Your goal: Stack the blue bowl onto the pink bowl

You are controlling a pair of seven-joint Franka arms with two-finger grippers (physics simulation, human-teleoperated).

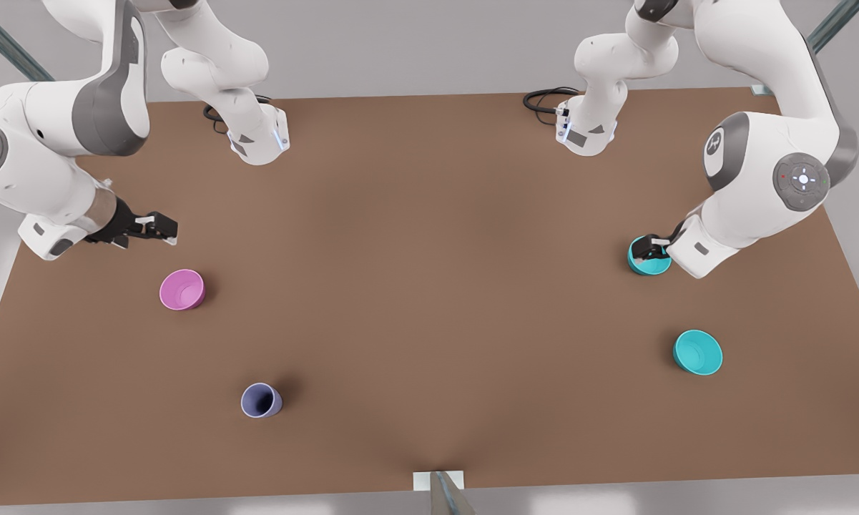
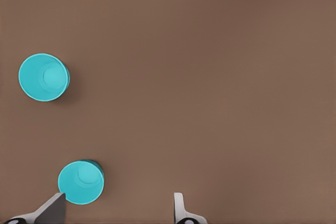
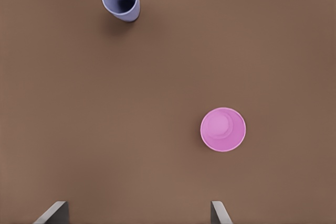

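Left gripper (image 1: 646,249) is at the front view's right, low over the blue bowl (image 1: 649,257). In the left wrist view its fingers (image 2: 51,209) are spread wide and hold nothing; the blue bowl (image 2: 80,182) sits just beside one finger, not between the two. Turquoise bowl (image 1: 697,352) is nearer the camera, well apart. Right gripper (image 1: 156,227) waits at the front view's left, fingers (image 3: 220,212) released and empty, above the table (image 1: 429,286) just behind the pink bowl (image 1: 182,289). Lavender cup (image 1: 261,400) stands near, apart.
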